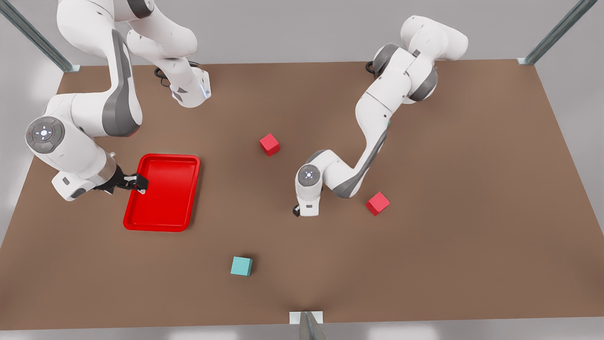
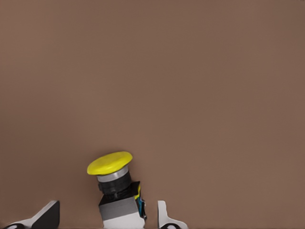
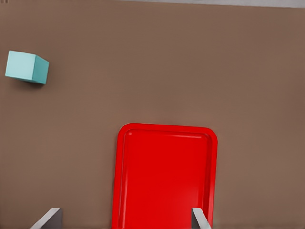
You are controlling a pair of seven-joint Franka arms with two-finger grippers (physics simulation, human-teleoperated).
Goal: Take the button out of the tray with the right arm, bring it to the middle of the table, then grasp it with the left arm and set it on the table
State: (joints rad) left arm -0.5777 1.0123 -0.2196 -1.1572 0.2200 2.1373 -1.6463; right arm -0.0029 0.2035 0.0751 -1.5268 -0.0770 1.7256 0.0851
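Sitting between left gripper (image 2: 102, 219) fingertips (spread): button (image 2: 116, 188).

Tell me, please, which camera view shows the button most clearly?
The left wrist view: the button stands tilted between the left gripper's open fingers, yellow cap and dark body plain. The front view has only the gripper there. The right wrist view looks at the tray.

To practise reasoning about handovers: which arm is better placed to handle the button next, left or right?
Left. The left pincer sits open astride the button near the middle of the table. The right pincer hangs open over the edge of the tray, well away.
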